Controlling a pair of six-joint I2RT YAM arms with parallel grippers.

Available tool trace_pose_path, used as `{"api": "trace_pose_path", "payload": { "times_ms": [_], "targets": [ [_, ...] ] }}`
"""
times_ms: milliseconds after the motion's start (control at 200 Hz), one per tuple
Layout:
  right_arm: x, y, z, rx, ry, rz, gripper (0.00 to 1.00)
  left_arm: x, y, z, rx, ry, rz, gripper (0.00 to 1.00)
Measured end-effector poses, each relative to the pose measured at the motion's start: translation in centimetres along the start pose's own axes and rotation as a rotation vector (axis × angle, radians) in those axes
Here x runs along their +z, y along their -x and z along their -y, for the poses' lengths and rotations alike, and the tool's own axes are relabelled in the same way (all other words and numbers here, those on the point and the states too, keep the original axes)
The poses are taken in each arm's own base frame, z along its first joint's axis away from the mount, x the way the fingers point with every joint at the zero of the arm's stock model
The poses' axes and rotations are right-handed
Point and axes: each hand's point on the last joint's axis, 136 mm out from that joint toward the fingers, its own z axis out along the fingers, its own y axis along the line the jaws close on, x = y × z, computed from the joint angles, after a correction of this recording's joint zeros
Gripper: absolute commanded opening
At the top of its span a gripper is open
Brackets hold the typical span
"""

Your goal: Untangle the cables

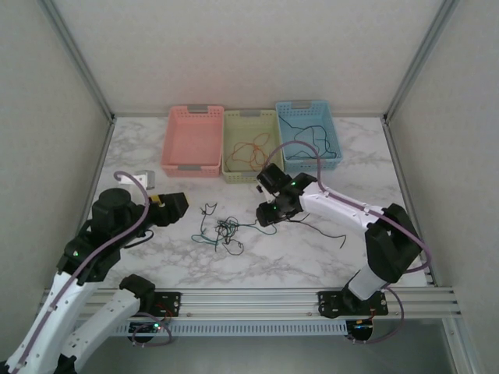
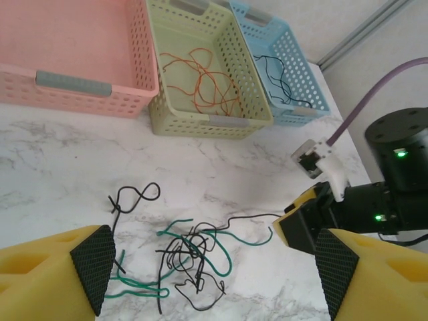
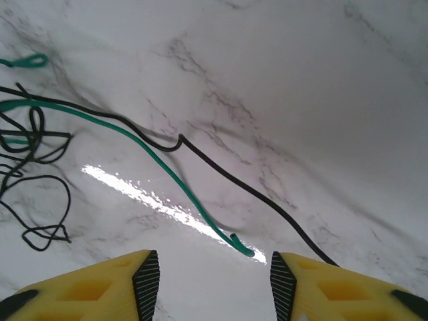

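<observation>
You're partway through, I'd say: some red cables (image 2: 200,83) already sit in the pale green basket (image 1: 242,176) and a black one (image 2: 277,80) is in the blue basket (image 1: 312,164), while I can't make out anything in the pink basket (image 1: 192,166). What's left is the knot of green and black cables (image 1: 222,228) in the middle of the table (image 1: 312,261), so the real untangling isn't done. Your right gripper (image 3: 214,267) is low over the marble, jaws partly apart and gripping nothing, with the tip of a green cable (image 3: 244,251) lying between them. Your left gripper (image 2: 214,267) is spread wide and empty, just left of the knot. Hard to say how many strands are in that clump or which crosses over which. The black cable (image 3: 254,194) beside the green one runs off behind the right finger, and from above your right arm covers that stretch.
</observation>
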Motion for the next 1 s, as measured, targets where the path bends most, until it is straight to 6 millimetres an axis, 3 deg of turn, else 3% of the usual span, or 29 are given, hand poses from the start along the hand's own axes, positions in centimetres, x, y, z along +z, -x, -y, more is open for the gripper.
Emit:
{"api": "trace_pose_path", "payload": {
  "times_ms": [175, 385, 526, 756, 1001],
  "targets": [
    [1.6, 0.1, 1.8, -0.009, -0.115, -0.054, 0.49, 0.2, -1.6, -0.4, -0.027, -0.008, -0.044, 0.81],
    [3.6, 0.6, 2.1, -0.069, -0.158, -0.141, 0.51, -0.1, -2.2, -0.8, -0.016, 0.002, -0.06, 0.81],
    [4.0, 0.7, 2.7, -0.104, -0.198, -0.18, 0.51, -0.2, -2.4, -0.9, -0.006, 0.007, -0.069, 0.81],
    [4.9, 1.3, 2.8, -0.144, -0.214, -0.207, 0.4, -0.2, -2.6, -1.0, 0.001, 0.01, -0.078, 0.81],
    [5.6, 0.9, 2.4, -0.152, -0.19, -0.23, 0.42, -0.2, -2.6, -1.0, 0.0, 0.01, -0.079, 0.82]
  ]
}}
